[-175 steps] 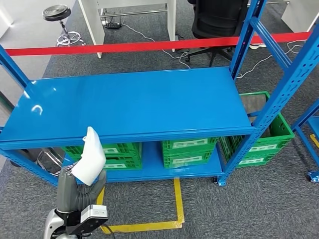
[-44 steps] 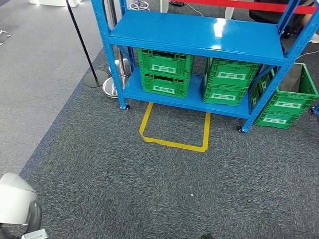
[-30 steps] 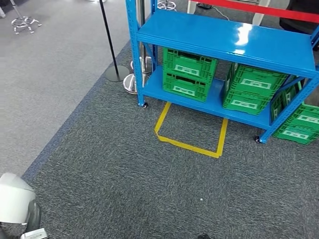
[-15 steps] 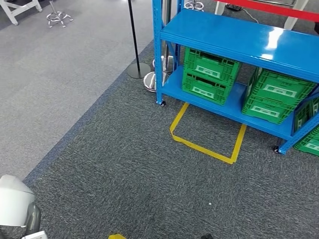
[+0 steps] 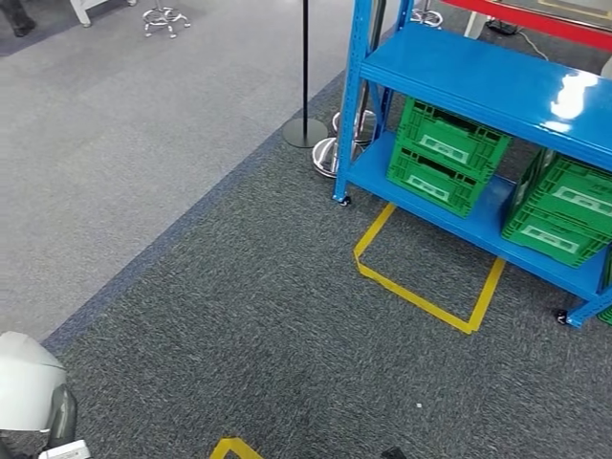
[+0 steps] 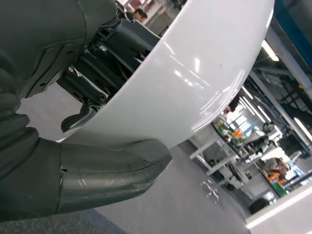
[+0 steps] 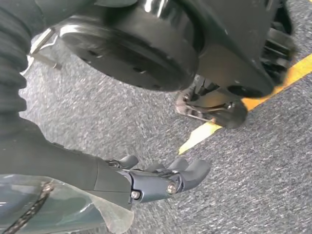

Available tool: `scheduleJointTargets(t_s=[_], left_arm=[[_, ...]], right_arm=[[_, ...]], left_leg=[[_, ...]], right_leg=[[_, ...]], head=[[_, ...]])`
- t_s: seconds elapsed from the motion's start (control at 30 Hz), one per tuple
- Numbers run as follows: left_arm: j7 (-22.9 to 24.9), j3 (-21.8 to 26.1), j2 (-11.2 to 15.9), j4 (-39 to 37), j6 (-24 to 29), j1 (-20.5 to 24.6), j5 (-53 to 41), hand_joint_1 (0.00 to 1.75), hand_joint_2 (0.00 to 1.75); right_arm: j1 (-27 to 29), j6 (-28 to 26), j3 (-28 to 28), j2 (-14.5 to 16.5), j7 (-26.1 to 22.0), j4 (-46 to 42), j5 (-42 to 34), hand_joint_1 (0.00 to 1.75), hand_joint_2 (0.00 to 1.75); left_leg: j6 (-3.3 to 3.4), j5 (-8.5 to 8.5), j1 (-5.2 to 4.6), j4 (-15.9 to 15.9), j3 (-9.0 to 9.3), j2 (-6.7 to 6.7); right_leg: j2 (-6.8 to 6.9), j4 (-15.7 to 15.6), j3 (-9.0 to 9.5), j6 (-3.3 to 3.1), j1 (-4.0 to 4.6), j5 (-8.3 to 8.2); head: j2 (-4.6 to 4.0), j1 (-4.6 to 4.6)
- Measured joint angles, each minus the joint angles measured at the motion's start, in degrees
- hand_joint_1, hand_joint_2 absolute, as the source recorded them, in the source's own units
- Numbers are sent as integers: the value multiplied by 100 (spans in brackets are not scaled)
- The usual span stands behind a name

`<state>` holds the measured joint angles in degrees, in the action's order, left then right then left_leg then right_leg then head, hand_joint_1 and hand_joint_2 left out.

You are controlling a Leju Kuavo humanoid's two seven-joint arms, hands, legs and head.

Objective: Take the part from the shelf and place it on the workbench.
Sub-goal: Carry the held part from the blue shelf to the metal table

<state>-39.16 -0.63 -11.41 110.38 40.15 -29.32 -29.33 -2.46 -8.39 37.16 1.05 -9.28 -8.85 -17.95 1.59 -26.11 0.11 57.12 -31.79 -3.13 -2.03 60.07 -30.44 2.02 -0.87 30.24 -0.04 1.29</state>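
We see the left hand (image 6: 55, 161) clamped on the white part (image 6: 191, 83): in the left wrist view the thick grey thumb lies along one side of the glossy curved shell while the dark fingers (image 6: 99, 73) press against its other side, so the part sits wedged between them. From the head view the same part (image 5: 25, 382) shows at the lower left corner, just above the top of the left hand (image 5: 61, 421), well apart from the blue shelf (image 5: 498, 91).

The right hand (image 7: 154, 180) hangs over the dark grey carpet (image 7: 257, 161); its fingers (image 7: 191, 173) are loosely curled and slightly apart, and we see nothing held in them. A strip of yellow floor tape (image 7: 239, 107) runs across the carpet beyond those fingertips.

In the head view the shelf stands far from the held part, across a wide stretch of carpet (image 5: 252, 316). Green crates (image 5: 440, 158) sit on its lower level, a second stack (image 5: 563, 215) beside them. A yellow tape outline (image 5: 426, 287) marks the floor just in front of the shelf, and the corner of another yellow mark (image 5: 230, 448) lies nearer the left hand. A black stanchion post (image 5: 304, 76) with a round base stands by the shelf's corner upright, next to a chrome base (image 5: 336, 153). Lighter grey carpet (image 5: 108, 172) spreads beyond.
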Motion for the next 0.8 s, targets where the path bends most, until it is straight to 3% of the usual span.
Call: scheduleJointTargets(t_s=[0.07,0.13,0.17,0.23,0.3,0.33,0.37,0.4,0.47,0.53,0.57,0.67,0.73,0.8], left_arm=[[-10,3,-2,0,0,0,0,175,175],[-16,6,-2,0,0,-6,1,175,175],[-19,7,-1,0,0,-8,2,175,175],[-23,9,0,0,0,-1,4,175,175],[-25,9,0,0,0,9,7,175,175],[-25,9,0,-1,0,9,9,175,175],[-25,9,0,-1,0,6,10,175,175],[-25,9,0,-2,0,4,11,175,175],[-25,9,0,-1,0,4,15,175,175],[-27,9,0,0,-1,18,17,175,175],[-28,10,0,0,-1,21,18,175,175],[-31,16,-4,0,0,6,24,175,175],[-32,20,-9,0,1,14,37,175,175],[-33,23,-13,0,1,24,49,175,175]], right_arm=[[8,-2,0,-3,-2,2,-1,0,175],[-1,0,0,2,-5,1,-2,0,175],[-5,1,0,6,-6,1,-3,0,175],[-6,2,-1,11,-10,-1,-5,0,175],[-1,2,-2,8,-13,-1,-9,0,175],[-1,2,-2,7,-14,-1,-10,0,175],[-2,2,-2,7,-13,-1,-11,0,175],[-3,2,-2,6,-12,-1,-13,0,175],[-6,2,-2,6,-8,-1,-13,0,175],[-9,0,-2,6,-5,-1,-13,0,175],[-12,-1,-2,6,-5,-1,-14,0,175],[-26,-2,-1,5,-5,-1,-15,0,175],[-28,-2,-1,2,-5,-1,-17,0,175],[-26,-2,-2,-2,-10,-1,-24,0,175]], left_leg=[[-77,24,-9,35,-63,-85],[-157,58,0,51,-122,-151],[-189,25,0,95,-150,-117],[-245,-264,2,497,-315,66],[-293,-695,17,1276,-617,226],[-306,-824,26,1585,-724,249],[-310,-845,32,1704,-738,260],[-307,-761,35,1591,-637,272],[-268,-428,26,818,-168,386],[-198,-238,-12,145,190,533],[-163,-226,-30,25,230,566],[-46,-158,-35,-31,175,470],[42,-77,-10,-84,141,404],[86,-16,-12,-83,64,331]], right_leg=[[-108,-298,140,-23,-6,-40],[-34,-312,144,-74,-9,-65],[15,-320,134,-110,-16,-87],[139,-341,119,-168,-27,-122],[271,-337,88,-191,-6,-135],[338,-335,71,-197,4,-141],[402,-333,58,-200,11,-146],[462,-331,51,-200,17,-151],[565,-331,56,-189,27,-160],[649,-315,48,-150,55,-170],[686,-309,40,-123,66,-180],[738,-294,9,-42,67,-176],[532,15,-139,-2,55,76],[286,762,-449,32,43,514]], head=[[0,-4],[0,-5],[0,-12],[0,-37],[0,-55],[0,-54],[0,-55],[0,-55],[0,-55],[0,-52],[0,-52],[0,-49],[0,-33],[0,-20]])
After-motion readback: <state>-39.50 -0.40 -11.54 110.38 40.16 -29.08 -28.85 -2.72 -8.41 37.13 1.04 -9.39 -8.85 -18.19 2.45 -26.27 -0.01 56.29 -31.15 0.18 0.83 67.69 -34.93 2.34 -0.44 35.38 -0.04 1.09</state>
